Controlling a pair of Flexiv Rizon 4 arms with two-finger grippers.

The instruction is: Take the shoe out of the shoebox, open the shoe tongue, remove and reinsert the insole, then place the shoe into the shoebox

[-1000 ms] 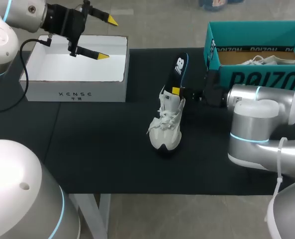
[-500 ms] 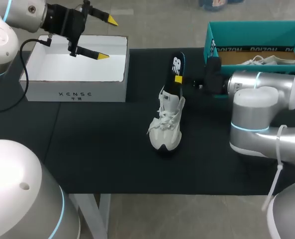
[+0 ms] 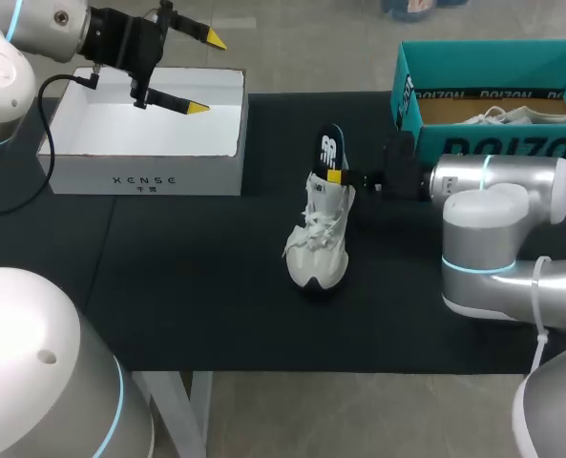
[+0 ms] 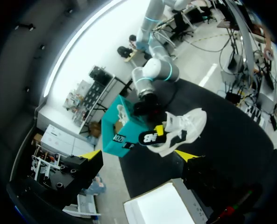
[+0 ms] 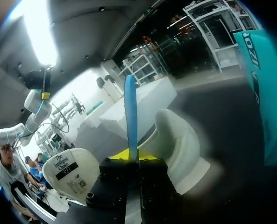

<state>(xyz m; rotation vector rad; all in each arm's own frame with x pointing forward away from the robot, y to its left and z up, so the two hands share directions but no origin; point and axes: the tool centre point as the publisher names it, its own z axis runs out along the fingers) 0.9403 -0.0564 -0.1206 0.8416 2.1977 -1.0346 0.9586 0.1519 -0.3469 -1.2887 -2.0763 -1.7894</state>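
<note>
Right pincer [image 3: 336, 175] pinches the black, blue-edged insole [image 3: 328, 151] upright at the white shoe [image 3: 319, 243] heel; left pincer [image 3: 207, 75] hangs spread over the white box [image 3: 144, 178].

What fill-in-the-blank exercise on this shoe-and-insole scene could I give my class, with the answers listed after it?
1. The right gripper is shut on the ___, held at the opening of the shoe.
2. The shoe stands on the ___ table.
3. The left gripper hangs open over the ___ shoebox.
4. A second shoe lies inside the ___ box.
Missing words: insole; black; white; teal.
</note>
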